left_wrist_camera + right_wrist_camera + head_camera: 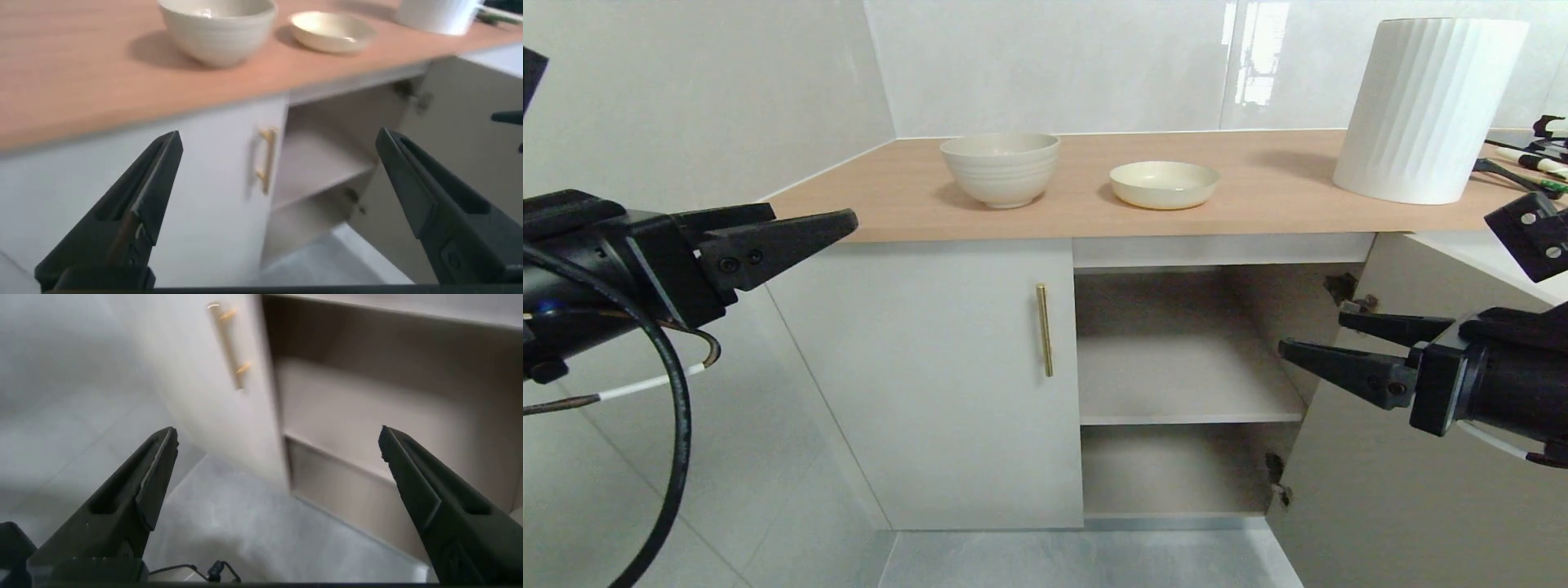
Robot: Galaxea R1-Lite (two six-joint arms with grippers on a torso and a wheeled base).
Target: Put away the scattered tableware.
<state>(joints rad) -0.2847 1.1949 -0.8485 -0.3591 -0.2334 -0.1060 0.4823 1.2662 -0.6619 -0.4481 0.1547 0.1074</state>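
A deep cream bowl and a shallow cream dish stand side by side on the wooden countertop. Below them the cabinet's right half stands with its door swung open, showing a bare middle shelf and a bottom compartment. My left gripper hangs open at the left, around counter level, in front of the shut left door. My right gripper is open at shelf height by the cabinet's right side, holding nothing.
A tall white ribbed container stands at the counter's right, with dark utensils beyond it. The shut left door carries a gold handle. The open door juts out at the right. Grey floor tiles lie below.
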